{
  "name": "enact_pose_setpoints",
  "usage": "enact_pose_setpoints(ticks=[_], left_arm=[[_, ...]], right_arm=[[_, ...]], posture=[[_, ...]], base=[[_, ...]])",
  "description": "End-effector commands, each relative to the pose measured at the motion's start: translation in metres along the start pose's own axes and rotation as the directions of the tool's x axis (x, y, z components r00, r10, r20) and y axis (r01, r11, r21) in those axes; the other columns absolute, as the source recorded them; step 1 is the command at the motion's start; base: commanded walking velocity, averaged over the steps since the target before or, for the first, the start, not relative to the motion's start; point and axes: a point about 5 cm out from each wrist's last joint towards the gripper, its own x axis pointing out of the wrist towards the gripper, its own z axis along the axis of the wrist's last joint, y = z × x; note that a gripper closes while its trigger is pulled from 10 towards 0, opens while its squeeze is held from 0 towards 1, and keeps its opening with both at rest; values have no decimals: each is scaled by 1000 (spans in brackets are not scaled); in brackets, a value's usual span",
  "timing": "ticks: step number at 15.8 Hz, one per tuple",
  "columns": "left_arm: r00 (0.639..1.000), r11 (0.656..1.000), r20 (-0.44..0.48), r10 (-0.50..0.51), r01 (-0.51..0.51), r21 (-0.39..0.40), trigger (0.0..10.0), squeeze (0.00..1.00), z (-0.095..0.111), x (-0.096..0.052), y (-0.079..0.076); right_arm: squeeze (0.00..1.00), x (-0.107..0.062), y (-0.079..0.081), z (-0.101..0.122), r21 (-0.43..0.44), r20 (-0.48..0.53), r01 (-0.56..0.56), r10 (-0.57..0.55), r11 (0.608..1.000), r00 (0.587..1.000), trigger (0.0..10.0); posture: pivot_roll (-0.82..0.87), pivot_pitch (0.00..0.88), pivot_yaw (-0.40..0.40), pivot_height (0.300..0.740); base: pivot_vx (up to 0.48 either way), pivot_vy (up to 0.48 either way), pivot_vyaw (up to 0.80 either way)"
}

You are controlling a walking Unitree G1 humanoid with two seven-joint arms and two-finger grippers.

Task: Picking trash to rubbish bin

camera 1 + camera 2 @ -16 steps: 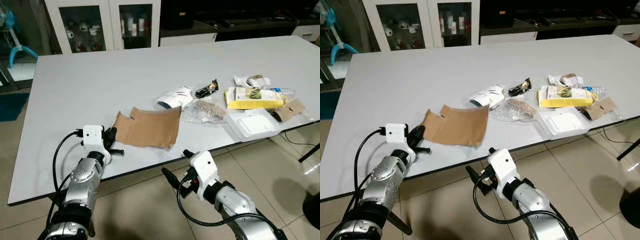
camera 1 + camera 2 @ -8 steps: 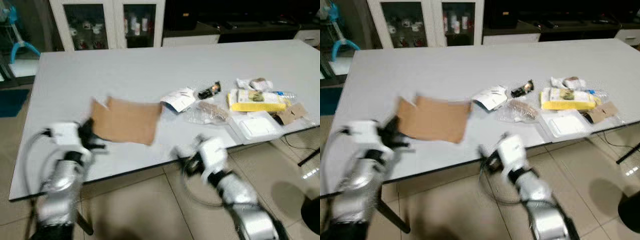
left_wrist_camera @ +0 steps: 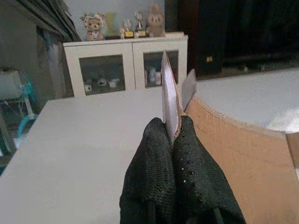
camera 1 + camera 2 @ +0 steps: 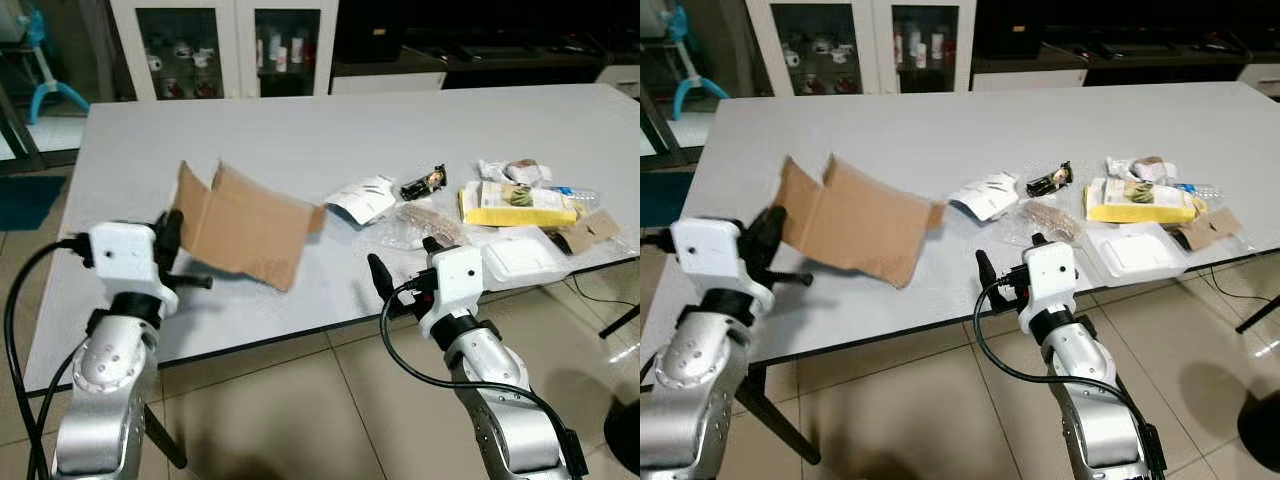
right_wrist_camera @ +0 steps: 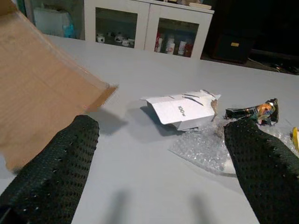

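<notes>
This looks like a lived-in room of a home, a dining or living area. A large pale grey rectangular bench stands on a floor of glossy beige tiles. Behind it a white cabinet with glass doors holds small bottles and trinkets, and in the left wrist view plush toy figures stand on its top. Beside it runs a low dark sideboard. At the far left stands a light blue plastic stand beside a dark blue mat.
</notes>
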Motion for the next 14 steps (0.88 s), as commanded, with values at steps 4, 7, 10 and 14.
enact_pose_setpoints(ticks=[4,7,10,14], left_arm=[[999,994,-17,32,-30,108,10000,0,4,-9,0],[1000,995,10,3,-4,101,10000,0,12,-3,-5],[1000,995,2,14,-14,101,10000,0,15,-3,-3],[1000,994,-6,17,-17,107,10000,0,16,-4,0]], right_arm=[[0,3,11,-6,-42,-33,-80,79,996,996,10000],[0,2,18,-8,-42,-45,-129,127,991,991,10000],[0,2,25,-9,-34,-46,-144,143,989,989,10000],[0,1,26,-8,-9,-40,-150,150,989,988,10000]], posture=[[61,0,-81,740],[66,0,-81,740],[72,0,-80,740],[78,0,-81,740]], base=[[0,0,0],[0,0,154],[81,0,656],[295,0,544]])
